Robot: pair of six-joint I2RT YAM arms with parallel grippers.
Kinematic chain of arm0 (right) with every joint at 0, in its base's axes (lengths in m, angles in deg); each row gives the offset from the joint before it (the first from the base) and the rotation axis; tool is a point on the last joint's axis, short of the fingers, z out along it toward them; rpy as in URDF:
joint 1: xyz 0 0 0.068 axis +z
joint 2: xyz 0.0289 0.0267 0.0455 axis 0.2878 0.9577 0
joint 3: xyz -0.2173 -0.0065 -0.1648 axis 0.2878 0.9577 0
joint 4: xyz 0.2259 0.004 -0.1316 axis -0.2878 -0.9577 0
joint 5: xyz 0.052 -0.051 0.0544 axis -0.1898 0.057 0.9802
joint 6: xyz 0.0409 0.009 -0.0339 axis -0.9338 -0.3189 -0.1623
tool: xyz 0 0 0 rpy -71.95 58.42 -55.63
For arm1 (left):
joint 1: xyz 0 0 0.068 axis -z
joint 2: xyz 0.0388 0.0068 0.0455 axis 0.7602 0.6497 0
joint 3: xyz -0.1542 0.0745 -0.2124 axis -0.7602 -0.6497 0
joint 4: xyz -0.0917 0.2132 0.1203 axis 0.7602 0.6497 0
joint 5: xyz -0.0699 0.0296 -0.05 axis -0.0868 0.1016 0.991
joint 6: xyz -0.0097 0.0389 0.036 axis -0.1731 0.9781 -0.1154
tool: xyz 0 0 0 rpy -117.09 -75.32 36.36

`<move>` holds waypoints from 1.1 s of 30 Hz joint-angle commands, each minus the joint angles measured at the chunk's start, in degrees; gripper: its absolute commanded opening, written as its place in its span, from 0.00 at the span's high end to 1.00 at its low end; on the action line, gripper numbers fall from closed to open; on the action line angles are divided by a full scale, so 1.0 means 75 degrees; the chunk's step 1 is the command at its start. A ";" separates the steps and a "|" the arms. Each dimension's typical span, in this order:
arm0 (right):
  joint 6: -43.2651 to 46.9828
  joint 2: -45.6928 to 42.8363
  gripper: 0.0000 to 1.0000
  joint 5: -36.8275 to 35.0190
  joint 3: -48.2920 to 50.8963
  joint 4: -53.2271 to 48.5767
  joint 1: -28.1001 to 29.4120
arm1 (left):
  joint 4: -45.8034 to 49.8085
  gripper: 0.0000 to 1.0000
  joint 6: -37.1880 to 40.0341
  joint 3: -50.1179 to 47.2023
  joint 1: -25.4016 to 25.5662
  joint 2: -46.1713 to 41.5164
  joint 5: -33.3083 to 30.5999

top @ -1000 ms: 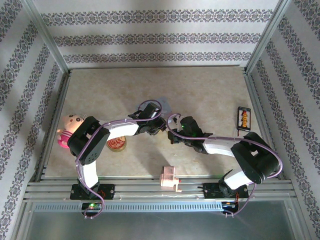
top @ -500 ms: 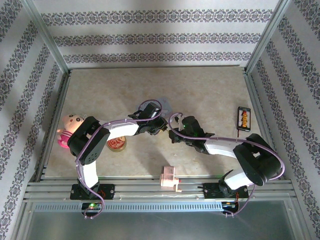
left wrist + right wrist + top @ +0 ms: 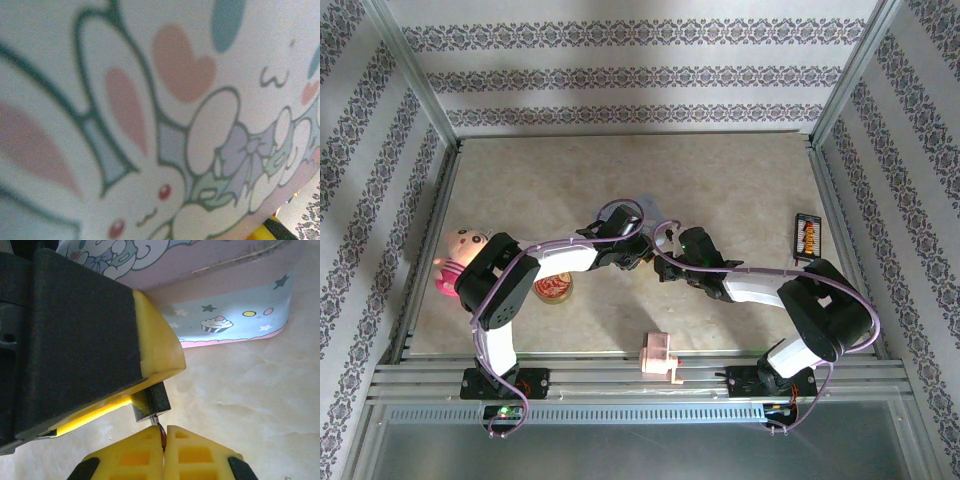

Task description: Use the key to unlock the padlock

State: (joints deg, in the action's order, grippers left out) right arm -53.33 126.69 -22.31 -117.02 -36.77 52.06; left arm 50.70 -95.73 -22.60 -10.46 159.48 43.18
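Beige tabletop (image 3: 740, 180) below padlock (image 3: 151, 401), floral-striped walls (image 3: 640, 70) around

A pale printed tin surface (image 3: 165, 60) is seen very close and blurred. A white rabbit (image 3: 145, 202) with red eyes and long pink-lined ears, a pink heart (image 3: 182, 65) and a lilac bow (image 3: 245, 155) are printed on it. Beyond its pink rim, a yellow part (image 3: 257, 234), a black part (image 3: 280, 229) and patterned wallpaper (image 3: 310, 225) are glimpsed.
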 commanded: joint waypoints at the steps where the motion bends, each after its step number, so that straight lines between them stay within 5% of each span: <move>1: -0.0062 -0.0188 1.00 -0.0174 -0.0359 0.0654 -0.0105 | -0.0092 1.00 -0.0395 -0.0105 0.0282 0.0023 0.1044; 22: -0.0089 0.0373 1.00 -0.0864 -0.0836 0.1406 0.0222 | -0.0691 1.00 -0.0406 -0.0280 0.0468 0.0094 0.1225; 33: -0.0563 -0.0017 0.78 -0.1073 0.0030 0.1299 0.0324 | -0.0955 1.00 -0.0191 -0.0586 0.0411 -0.0083 0.0569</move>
State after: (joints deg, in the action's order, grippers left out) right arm -56.13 128.70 -28.21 -117.57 -34.43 53.72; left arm 44.42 -95.43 -25.51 -10.13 159.37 40.54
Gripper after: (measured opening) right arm 0.206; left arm 0.284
